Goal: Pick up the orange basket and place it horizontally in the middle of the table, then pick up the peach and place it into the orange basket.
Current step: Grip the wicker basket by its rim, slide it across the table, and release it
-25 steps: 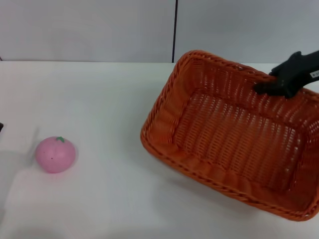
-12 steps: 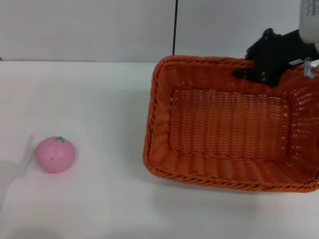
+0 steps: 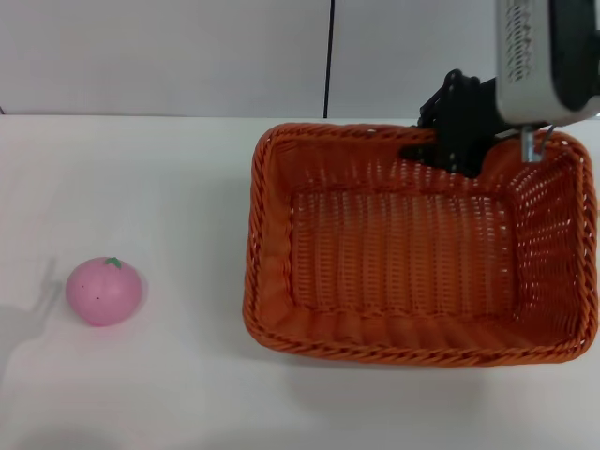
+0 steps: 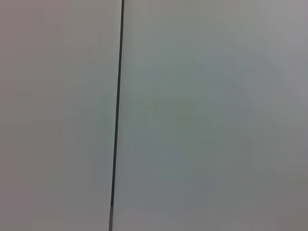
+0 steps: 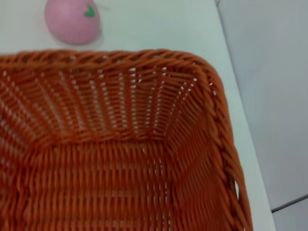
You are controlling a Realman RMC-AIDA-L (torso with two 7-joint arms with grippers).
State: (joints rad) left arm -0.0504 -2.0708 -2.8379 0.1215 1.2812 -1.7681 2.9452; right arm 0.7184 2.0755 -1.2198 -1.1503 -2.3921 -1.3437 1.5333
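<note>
1. The right tool (image 3: 441,148) is at the far rim of the orange basket (image 3: 412,248), toward the basket's right end, and its dark fingers close on the braided edge there, one side reaching over into the basket.
2. The orange basket spreads out from the right tool toward the robot and to the left, with its long sides running across the counter (image 3: 169,187). Its open mouth faces up and nothing lies inside it.
3. Whether the basket's base rests fully on the counter or is slightly raised cannot be told.
4. The peach (image 3: 103,291) sits on the counter far to the left of the right tool and nearer the robot, well apart from the basket's left end, with its green leaf on top.
5. In the right wrist view the basket's woven wall and rounded corner fill most of the picture, with the peach beyond the rim on the white counter.
6. The left tool does not appear in any view; its wrist camera shows only a plain grey wall (image 4: 202,115) with a thin dark seam (image 4: 117,115).
</note>
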